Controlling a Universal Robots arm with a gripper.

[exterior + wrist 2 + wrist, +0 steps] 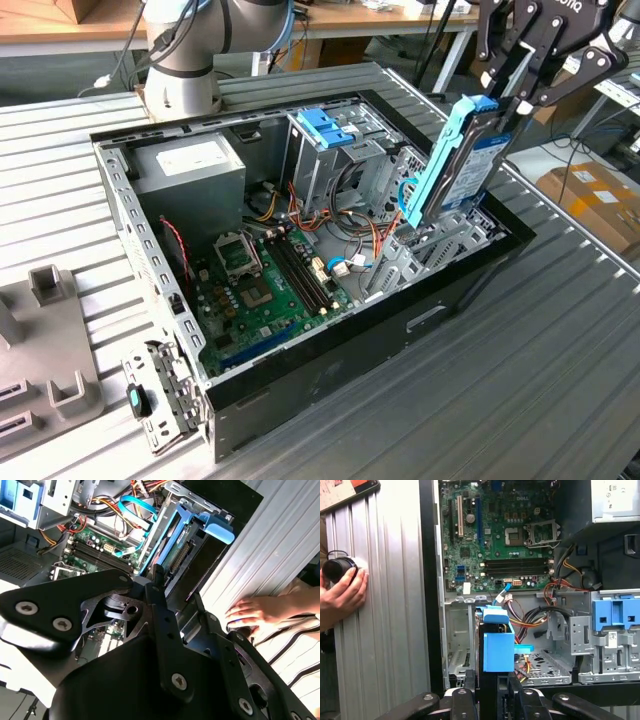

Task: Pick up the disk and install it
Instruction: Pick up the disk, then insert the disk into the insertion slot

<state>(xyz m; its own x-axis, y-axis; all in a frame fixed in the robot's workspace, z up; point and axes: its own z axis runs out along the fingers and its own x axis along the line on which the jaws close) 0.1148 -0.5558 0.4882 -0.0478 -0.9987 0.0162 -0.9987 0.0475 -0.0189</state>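
At the exterior view's left, a grey fixture plate with raised blocks lies on the ribbed metal table. Just beside it stands the open computer case. A loose metal bracket leans at the case's near corner. Behind the case rises the robot arm's base.

Inside the case is the grey power supply, which has a white sticker whose print is too small to make out. Next come the green motherboard and the upright drive cage with its blue top.

Further right, the disk hangs steeply tilted. Its lower end is in the air above the bay at the case's corner and a pale label shows on its face. The gripper is clenched on the disk's upper end.

A cardboard box sits at the far right.

In the first wrist view a person's hand rests on the table with a dark round object.
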